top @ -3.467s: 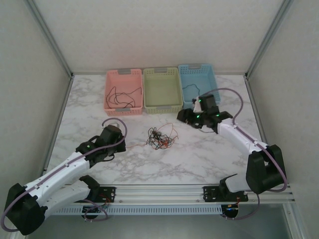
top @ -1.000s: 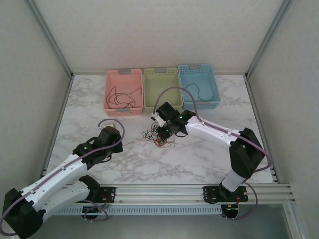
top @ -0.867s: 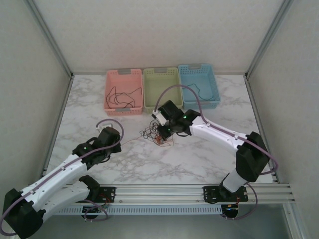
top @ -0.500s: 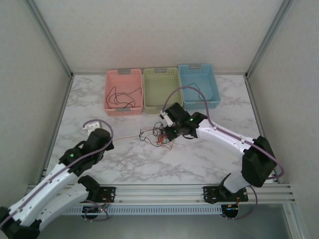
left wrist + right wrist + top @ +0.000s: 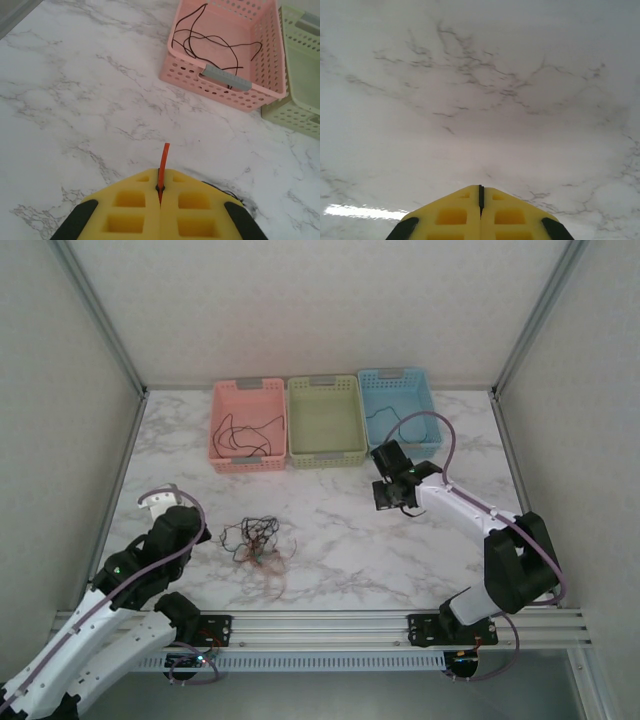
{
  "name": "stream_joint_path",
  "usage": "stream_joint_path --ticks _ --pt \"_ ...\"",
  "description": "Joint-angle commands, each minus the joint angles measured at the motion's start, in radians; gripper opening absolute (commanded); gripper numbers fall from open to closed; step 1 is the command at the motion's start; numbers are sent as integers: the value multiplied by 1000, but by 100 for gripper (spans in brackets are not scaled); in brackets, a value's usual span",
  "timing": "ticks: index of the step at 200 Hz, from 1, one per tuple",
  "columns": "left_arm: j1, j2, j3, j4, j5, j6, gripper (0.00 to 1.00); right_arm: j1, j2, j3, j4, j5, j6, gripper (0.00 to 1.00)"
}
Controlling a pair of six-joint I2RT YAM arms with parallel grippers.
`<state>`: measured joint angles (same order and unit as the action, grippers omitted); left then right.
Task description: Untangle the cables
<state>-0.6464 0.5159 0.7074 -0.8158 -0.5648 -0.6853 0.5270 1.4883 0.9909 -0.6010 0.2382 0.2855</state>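
Our left pincer (image 5: 160,186) clamps a thin orange wire (image 5: 163,159) between yellow foam pads (image 5: 129,201); our right pincer (image 5: 480,192) sits pressed together, empty. The wiry cable tangle (image 5: 256,540) lies on the veined marble surface (image 5: 340,552).

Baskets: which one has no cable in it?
The green basket, in the middle. The pink basket and the blue basket each hold black cable.

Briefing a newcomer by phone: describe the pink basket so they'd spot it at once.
At the far edge of the table stand three baskets in a row. The pink basket is leftmost, beside the green basket, and holds several black cable loops.
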Motion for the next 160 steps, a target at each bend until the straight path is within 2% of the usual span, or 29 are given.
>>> stream_joint_path --ticks 1,26,51,64,82,97,114,131,160 --pt "-2 -1 23 -24 -23 -15 0 -8 -65 -43 60 -88 33 0" --pt "-2 26 18 -5 6 -8 0 4 -98 -47 124 -302 40 0" --pt "-2 58 4 19 46 -11 0 79 -103 -14 149 -367 36 1" --pt "-2 65 -6 32 63 -14 0 135 -94 9 163 -395 25 10" --pt "-2 74 -15 45 78 -19 0 184 -63 39 190 -471 55 27" --pt "-2 83 -17 52 88 -19 0 215 -32 54 244 -551 90 35" --pt "-2 93 -18 58 94 -19 0 297 22 89 275 -573 124 42" --pt "-2 100 -17 61 100 -17 0 351 85 138 278 -554 130 43" --pt "-2 109 -19 67 110 -16 0 416 210 239 256 -532 70 49"
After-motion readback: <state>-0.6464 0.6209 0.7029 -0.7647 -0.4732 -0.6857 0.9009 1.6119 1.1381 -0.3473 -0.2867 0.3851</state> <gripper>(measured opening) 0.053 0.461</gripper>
